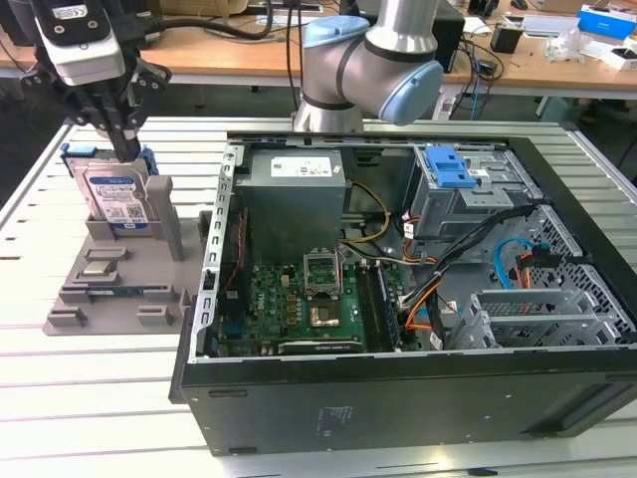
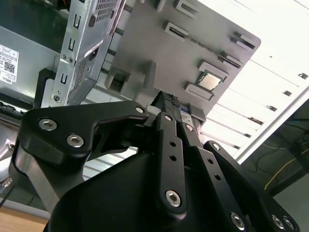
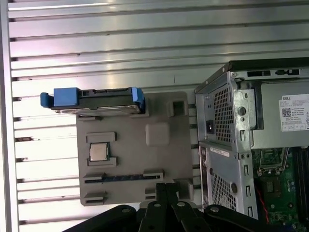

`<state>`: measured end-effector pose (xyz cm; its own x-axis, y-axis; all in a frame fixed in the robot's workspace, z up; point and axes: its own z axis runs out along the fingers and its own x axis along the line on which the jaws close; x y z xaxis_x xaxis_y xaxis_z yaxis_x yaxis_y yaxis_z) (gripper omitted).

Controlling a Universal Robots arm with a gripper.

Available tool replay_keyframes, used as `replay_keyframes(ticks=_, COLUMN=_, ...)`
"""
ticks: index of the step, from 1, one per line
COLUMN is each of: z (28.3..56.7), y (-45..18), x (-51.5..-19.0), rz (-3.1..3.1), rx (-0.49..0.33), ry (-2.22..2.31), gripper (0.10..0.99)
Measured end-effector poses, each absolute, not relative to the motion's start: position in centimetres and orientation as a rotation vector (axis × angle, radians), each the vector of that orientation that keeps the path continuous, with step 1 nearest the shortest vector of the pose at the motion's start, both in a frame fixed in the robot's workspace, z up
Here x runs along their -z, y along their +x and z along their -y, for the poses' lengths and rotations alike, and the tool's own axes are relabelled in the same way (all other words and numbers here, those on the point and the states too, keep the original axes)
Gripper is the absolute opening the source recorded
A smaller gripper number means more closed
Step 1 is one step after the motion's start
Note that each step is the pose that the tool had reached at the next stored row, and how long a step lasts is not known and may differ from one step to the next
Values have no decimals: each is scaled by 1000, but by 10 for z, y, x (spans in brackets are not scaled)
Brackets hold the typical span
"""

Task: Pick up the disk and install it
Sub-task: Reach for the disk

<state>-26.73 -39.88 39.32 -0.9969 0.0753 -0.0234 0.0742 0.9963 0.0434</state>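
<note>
Disk (image 1: 112, 194) is standing on edge in a slot at the back of a grey holder (image 1: 109, 289), its label facing the exterior view's camera and blue rails showing at its sides. The holder is lying on the slatted tabletop (image 1: 60, 398), just beside an open case (image 1: 398, 398) on the exterior view's right. The gripper (image 1: 129, 151) is hanging over the disk, its fingers pressing together into one point that is overlapping the disk's top edge. Whether that point is touching the disk I cannot tell from here. Inside the case, a grey power box (image 1: 294, 199) is sitting near the holder's side, and the arm (image 1: 368, 60) is rising behind it.

In the second wrist view the gripper (image 2: 169, 99) is showing its black links, which are meeting at the tip with nothing between them. Beyond the tip the holder (image 2: 145, 38) is carrying a square chip (image 2: 208, 81) in one of its pockets, and the case's perforated wall (image 2: 84, 38) is standing beside it.

In the first wrist view the disk (image 3: 94, 101) is showing from above, standing along the edge of the holder (image 3: 159, 159) farthest from the fingers (image 3: 161, 200) and well apart from them. The fingers are lying close side by side, gripping nothing. The chip (image 3: 98, 152) is sitting between the disk and a long dark strip (image 3: 120, 177) in a slot. The case (image 3: 219, 121) is standing just beside the holder.
</note>
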Motion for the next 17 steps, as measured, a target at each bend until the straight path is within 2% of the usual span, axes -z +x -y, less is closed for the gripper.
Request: replay_keyframes(ticks=17, z=398, y=-301, x=-393, rz=-3114, rx=-66, ry=117, gripper=106)
